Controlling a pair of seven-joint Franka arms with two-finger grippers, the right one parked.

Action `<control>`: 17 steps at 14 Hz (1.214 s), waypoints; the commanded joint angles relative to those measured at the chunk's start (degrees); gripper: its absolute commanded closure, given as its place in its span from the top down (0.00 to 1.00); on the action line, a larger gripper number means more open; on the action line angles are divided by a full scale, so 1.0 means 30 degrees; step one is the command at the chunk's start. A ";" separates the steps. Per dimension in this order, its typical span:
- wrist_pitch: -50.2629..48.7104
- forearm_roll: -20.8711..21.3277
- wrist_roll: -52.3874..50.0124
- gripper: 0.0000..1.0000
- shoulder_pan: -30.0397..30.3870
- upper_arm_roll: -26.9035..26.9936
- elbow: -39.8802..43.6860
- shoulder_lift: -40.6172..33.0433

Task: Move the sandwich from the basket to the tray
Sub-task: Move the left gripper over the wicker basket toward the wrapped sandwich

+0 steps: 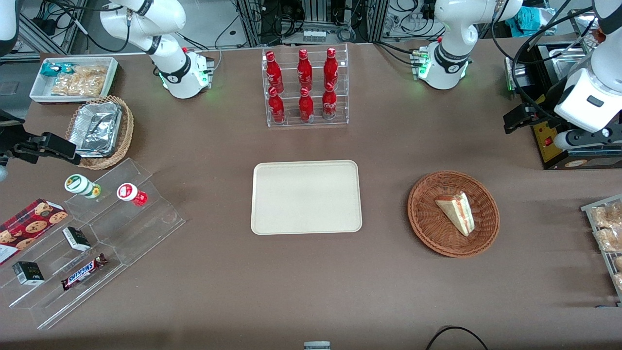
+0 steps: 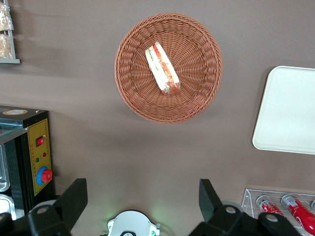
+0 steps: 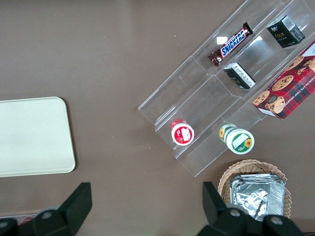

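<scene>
We're parked high with the left gripper [image 2: 142, 201] spread wide and holding nothing, up near the table edge at the working arm's end. We'd drop straight over the clear-wrapped triangular sandwich [image 1: 457, 211] and pinch across its flat bread faces. It's lying in the round reddish-brown wicker basket [image 1: 427, 228], well below us, with the empty cream rectangular tray [image 1: 306, 197] mid-table.

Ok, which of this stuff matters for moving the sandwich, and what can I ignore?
Matters:
sandwich, lying in the basket
tray, bare, beside the basket
tool, open, high above the table, farther from the front camera than the basket

Ignore:
cola bottles rack
Snickers bar
cookie box
foil containers
</scene>
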 commanded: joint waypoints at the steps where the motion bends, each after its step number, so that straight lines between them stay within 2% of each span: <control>1: 0.0099 -0.0251 0.0139 1.00 -0.0028 -0.0055 -0.0160 -0.0109; 5: -0.0133 -0.0369 0.0138 1.00 -0.0058 -0.0084 -0.0335 0.0534; 9: 0.0653 -0.0310 0.0168 1.00 -0.0087 -0.0113 -0.2175 0.1356; 15: 0.8787 -0.0252 0.0022 1.00 0.0029 -0.0055 -0.8119 0.1240; 17: 1.1281 -0.0252 -0.0213 1.00 0.0117 -0.0026 -0.9353 0.1444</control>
